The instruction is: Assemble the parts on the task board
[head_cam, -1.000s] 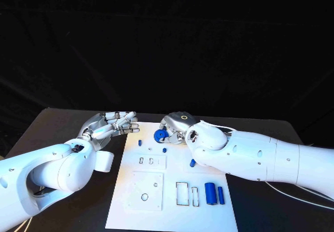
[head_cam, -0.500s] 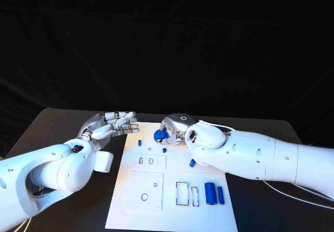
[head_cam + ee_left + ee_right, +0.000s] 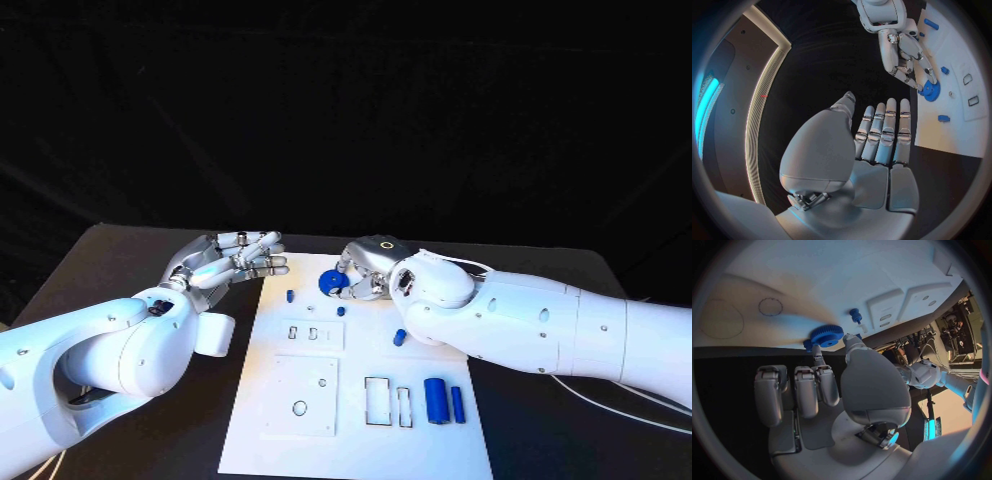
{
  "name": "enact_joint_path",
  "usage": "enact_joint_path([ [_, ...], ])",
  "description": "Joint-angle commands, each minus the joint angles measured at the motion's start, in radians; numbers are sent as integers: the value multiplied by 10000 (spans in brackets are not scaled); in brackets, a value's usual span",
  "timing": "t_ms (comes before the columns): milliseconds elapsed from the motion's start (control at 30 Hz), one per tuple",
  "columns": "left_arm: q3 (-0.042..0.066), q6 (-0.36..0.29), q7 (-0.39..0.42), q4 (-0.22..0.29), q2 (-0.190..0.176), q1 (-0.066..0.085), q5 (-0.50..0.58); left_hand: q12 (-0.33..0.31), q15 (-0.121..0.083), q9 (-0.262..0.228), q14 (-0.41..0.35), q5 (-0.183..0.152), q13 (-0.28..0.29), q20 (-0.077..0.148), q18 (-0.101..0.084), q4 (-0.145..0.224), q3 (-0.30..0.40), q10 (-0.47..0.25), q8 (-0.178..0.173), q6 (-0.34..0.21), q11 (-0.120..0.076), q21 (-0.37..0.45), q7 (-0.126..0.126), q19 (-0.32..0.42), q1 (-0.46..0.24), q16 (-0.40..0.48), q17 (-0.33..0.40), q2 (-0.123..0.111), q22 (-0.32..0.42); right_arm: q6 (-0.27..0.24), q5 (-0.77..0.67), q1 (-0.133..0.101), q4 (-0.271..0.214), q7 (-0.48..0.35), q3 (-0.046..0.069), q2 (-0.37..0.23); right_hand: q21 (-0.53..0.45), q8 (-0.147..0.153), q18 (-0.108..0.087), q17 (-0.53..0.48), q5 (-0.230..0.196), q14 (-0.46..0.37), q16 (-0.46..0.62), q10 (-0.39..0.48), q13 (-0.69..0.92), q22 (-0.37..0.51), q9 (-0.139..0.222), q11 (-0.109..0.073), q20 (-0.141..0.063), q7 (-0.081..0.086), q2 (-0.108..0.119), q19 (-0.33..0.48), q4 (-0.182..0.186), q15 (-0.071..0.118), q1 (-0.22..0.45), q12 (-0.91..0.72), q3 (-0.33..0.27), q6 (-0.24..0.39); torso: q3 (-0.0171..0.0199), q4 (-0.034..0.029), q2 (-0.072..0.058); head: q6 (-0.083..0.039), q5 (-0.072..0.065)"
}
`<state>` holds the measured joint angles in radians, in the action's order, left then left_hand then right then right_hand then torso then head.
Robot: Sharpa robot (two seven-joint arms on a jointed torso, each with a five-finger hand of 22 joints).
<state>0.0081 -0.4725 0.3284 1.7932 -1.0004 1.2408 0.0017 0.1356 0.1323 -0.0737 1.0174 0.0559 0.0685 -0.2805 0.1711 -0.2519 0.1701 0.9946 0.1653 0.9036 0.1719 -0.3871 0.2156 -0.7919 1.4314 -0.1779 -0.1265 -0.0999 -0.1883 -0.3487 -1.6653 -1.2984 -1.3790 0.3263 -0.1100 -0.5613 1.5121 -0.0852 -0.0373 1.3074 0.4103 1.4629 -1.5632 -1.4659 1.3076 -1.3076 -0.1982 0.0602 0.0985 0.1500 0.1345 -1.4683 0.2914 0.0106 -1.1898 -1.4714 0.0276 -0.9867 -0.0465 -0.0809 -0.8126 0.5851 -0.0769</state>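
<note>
Far corner of the task board behind the right hand.

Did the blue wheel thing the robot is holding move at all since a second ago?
Not really. The blue gear, pinched by the right hand, sits in about the same spot on the task board as before, just above the small blue peg.

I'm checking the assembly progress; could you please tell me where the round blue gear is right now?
In the head view, the round blue gear is pinched by the right hand at the white task board's far end, near a small blue peg.
</note>
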Motion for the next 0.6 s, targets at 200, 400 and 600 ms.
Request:
enact_joint_path([
  [200, 8, 151, 31, 20, -7, 14, 7, -48, 54, 12, 15, -61, -16, 4, 90, 25, -57, -45, -66, -34, 35, -56, 42, 49, 75, 27, -12, 26, -12, -470, -57, 35, -379, 203, -7, -311, 57, 17, 191, 2632, 62, 1078, -75, -270, 1595, -2029, 18, 46, 67, -39, -79, -541, -34, -65, -57, -43, -60, -46, 12, 8, -5, 14, 10],
  [400, 8, 150, 29, 11, -15, 14, 7, -48, 54, 12, 15, -61, -16, 4, 90, 25, -57, -45, -66, -34, 35, -56, 42, 49, 75, 27, -12, 26, -12, -1497, 104, 31, -1066, -24, 19, -988, 106, 47, 208, 2634, 54, 1079, -76, -305, 1637, -2090, 1, 35, 61, -54, -64, -589, -55, -57, -258, -82, -35, -110, 5, 13, 14, -14, -29],
  [600, 7, 167, 21, -29, -11, 13, 7, -48, 54, 12, 15, -61, -16, 4, 90, 25, -57, -45, -66, -34, 35, -56, 42, 49, 75, 27, -12, 26, -12, -1915, 1798, -97, -1898, -1207, 87, -2334, -138, 64, 127, 2415, -210, 1025, 8, -180, 1472, -1837, -49, -21, 11, -110, -126, -375, -254, 1, -988, 84, 143, -337, 25, 58, 54, -62, -81],
])
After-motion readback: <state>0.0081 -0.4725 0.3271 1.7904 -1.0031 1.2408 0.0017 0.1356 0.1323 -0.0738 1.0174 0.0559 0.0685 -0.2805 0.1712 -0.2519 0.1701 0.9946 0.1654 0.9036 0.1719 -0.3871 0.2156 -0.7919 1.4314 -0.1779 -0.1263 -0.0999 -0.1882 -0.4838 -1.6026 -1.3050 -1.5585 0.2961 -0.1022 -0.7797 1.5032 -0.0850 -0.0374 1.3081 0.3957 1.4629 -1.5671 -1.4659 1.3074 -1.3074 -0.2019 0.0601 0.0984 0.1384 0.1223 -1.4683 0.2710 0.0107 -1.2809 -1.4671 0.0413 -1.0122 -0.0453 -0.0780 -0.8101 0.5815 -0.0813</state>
